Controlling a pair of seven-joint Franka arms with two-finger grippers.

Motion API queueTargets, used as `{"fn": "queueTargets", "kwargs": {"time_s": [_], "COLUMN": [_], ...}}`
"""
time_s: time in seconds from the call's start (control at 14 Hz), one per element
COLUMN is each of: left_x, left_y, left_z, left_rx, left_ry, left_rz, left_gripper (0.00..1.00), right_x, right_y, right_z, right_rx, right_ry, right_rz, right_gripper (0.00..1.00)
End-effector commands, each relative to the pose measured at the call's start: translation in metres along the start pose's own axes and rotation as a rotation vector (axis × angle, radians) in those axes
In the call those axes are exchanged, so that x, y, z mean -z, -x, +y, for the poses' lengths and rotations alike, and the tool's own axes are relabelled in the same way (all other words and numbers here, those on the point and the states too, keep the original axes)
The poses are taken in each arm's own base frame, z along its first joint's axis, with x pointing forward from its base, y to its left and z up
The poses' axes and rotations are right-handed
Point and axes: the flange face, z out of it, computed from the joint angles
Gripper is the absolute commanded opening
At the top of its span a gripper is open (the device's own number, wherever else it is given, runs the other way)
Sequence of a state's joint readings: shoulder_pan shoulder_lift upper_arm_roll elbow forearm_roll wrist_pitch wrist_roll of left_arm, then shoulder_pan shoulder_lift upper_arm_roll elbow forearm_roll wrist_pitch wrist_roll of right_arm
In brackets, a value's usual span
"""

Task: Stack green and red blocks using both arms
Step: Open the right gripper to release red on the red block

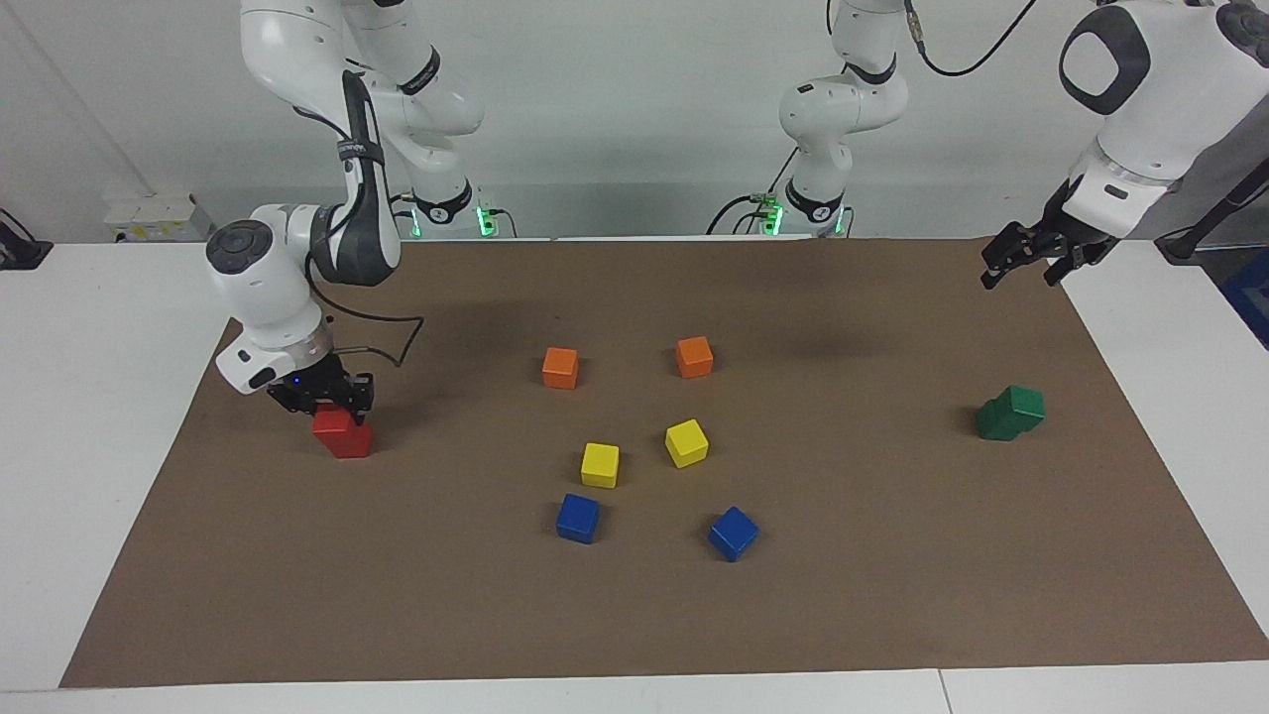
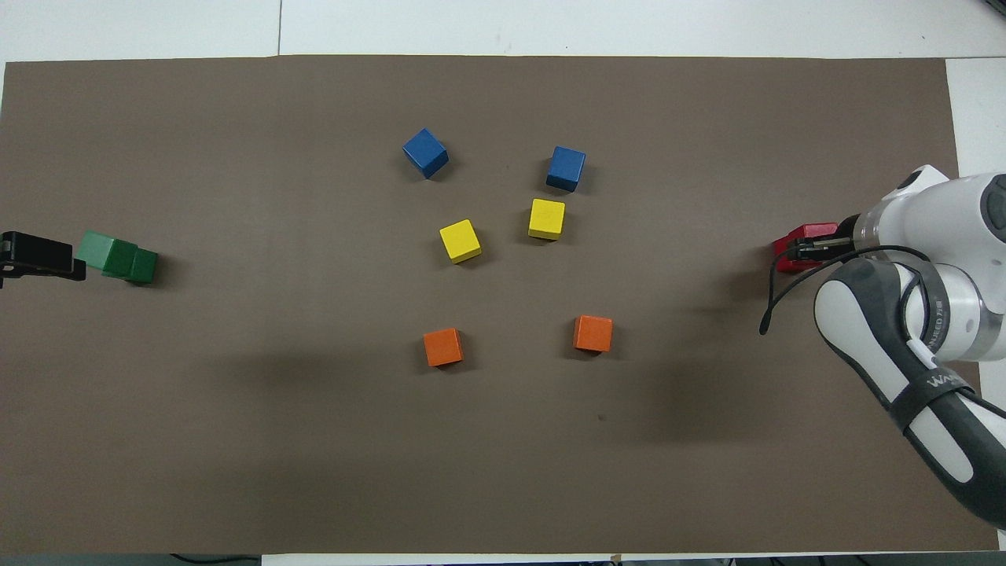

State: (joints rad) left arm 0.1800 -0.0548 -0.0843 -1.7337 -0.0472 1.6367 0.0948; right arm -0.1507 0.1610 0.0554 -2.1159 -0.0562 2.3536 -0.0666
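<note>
Two red blocks (image 1: pixel 343 434) stand stacked toward the right arm's end of the mat; they also show in the overhead view (image 2: pixel 795 256). My right gripper (image 1: pixel 325 400) is closed on the upper red block. Two green blocks (image 1: pixel 1009 414) stand stacked toward the left arm's end, the upper one set askew on the lower; they also show in the overhead view (image 2: pixel 119 258). My left gripper (image 1: pixel 1027 260) is open and empty, high over the mat's edge beside the green stack.
Two orange cubes (image 1: pixel 560 367) (image 1: pixel 694 356), two yellow cubes (image 1: pixel 600 464) (image 1: pixel 686 442) and two blue cubes (image 1: pixel 577 518) (image 1: pixel 733 533) lie in the middle of the brown mat (image 1: pixel 892 595). White table surrounds the mat.
</note>
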Motion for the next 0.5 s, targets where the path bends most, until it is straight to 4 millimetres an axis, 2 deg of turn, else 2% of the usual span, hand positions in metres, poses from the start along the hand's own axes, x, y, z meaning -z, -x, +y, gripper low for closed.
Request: {"fn": "queueTargets", "kwargs": {"time_s": [0.0,0.14,0.21,0.29,0.36,0.43], "left_x": [0.007,0.008,0.008,0.008,0.014,0.017], "left_y": [0.005,0.002,0.001,-0.002,-0.005,-0.006], "left_z": [0.014,0.027,0.03,0.027,0.027,0.03], "left_rx": [0.025,0.067,0.066,0.055,0.044,0.038], "left_ry": [-0.025,-0.025,-0.029,-0.05,-0.079,-0.083], "left_rz": [0.007,0.021,0.027,0.041,0.063,0.059], "left_gripper": [1.0,1.0,1.0,1.0,1.0,1.0], "right_x": [0.004,0.004,0.004,0.004,0.006,0.005], "right_y": [0.008,0.008,0.008,0.008,0.007,0.007], "right_z": [0.0,0.0,0.001,0.001,0.0,0.001], "right_rx": [-0.001,-0.002,-0.003,-0.006,-0.006,-0.006], "right_ry": [-0.006,-0.007,-0.006,-0.006,-0.006,-0.005], "right_rz": [0.013,0.013,0.014,0.014,0.017,0.017], "right_gripper": [0.0,0.0,0.22,0.84,1.0,1.0]}}
